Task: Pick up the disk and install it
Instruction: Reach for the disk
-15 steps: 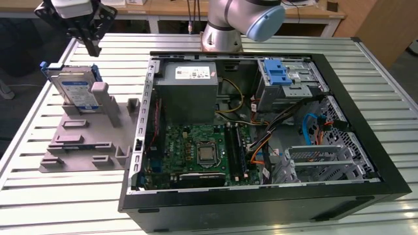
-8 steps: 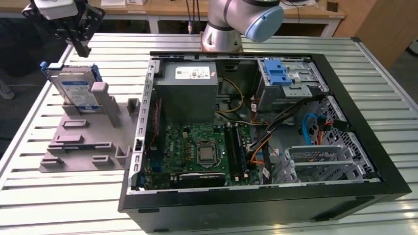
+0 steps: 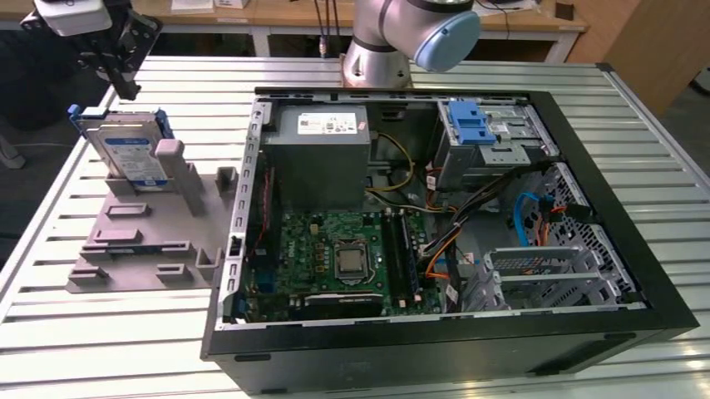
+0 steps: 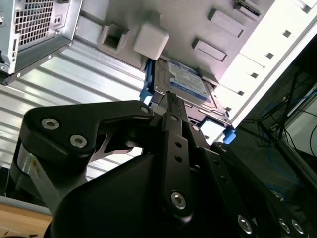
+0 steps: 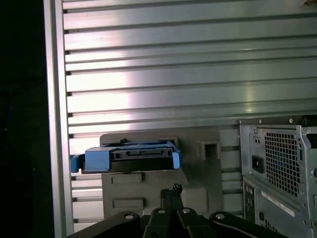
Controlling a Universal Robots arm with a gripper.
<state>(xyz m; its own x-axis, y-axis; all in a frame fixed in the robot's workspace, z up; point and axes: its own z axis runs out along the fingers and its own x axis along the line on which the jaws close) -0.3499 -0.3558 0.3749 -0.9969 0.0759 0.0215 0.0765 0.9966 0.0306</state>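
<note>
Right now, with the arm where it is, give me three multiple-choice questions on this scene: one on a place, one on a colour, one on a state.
1. Where is the disk? A) in the grey stand, on the exterior view's left of the computer case; B) on the floor; C) inside the case.
2. Its carrier rails are: A) red; B) yellow; C) blue.
3. The case is: A) closed; B) open; C) wrapped.
Answers: A, it stands on edge in the stand, the hand apart above it; C, blue shows along its edges in the first wrist view; B, the motherboard is visible.
</note>
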